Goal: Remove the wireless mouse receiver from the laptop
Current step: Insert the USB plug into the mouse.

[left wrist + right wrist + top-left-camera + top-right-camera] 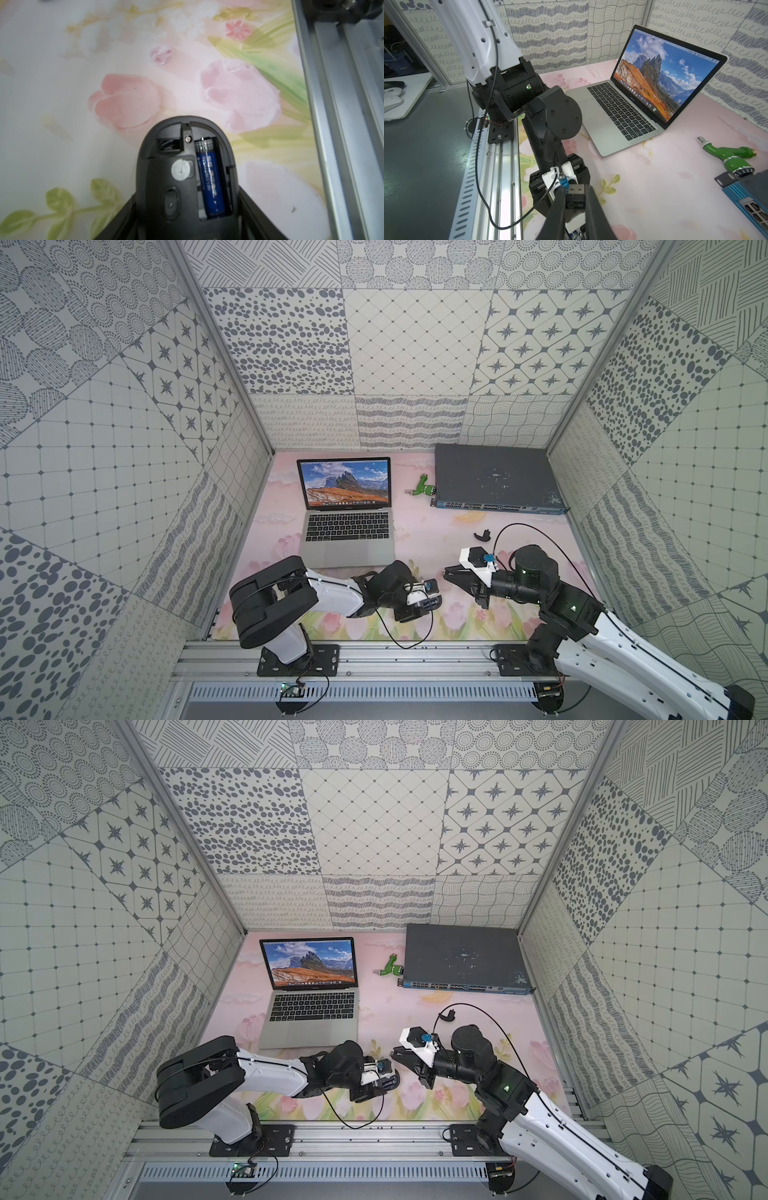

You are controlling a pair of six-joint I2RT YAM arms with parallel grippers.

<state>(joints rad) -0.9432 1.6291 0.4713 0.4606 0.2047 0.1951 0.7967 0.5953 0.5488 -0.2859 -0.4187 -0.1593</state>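
In the right tool point(575, 188): receiver point(575, 200), pinched tight, metal end sticking out.
In the left tool point(186, 193): mouse point(162, 166), belly up, gripped by its sides.

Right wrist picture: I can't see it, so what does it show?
The right gripper holds the wireless mouse receiver, a tiny black USB plug, between shut jaws. Just beyond is the left arm, with the open laptop showing mountains on the flowery table.
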